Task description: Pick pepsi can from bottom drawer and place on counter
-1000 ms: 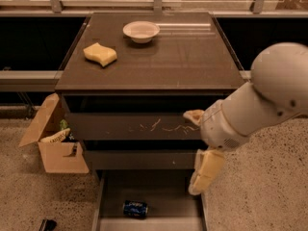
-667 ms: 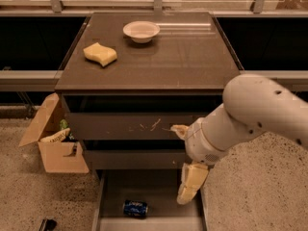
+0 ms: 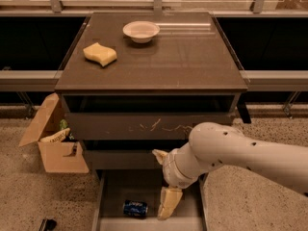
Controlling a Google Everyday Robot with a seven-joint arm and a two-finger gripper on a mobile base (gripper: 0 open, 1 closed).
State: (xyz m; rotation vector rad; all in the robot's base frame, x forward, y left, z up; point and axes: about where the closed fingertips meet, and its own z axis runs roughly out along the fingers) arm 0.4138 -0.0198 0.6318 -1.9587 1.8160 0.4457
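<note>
The pepsi can [image 3: 135,208] lies on its side on the floor of the open bottom drawer [image 3: 113,196], near its front. My gripper [image 3: 168,203] hangs inside the drawer just right of the can, a short gap away, fingers pointing down. My white arm reaches in from the right, in front of the cabinet. The counter [image 3: 183,57] is the dark brown top of the cabinet, above the drawers.
A yellow sponge [image 3: 100,54] and a white bowl [image 3: 141,31] sit on the counter's left and back. The top drawer [image 3: 120,125] has a scratched front. An open cardboard box [image 3: 54,141] stands on the floor left of the cabinet.
My arm has swung left and down. The gripper has dropped from beside the drawer's right wall into the drawer, closer to the can. The can has not moved.
</note>
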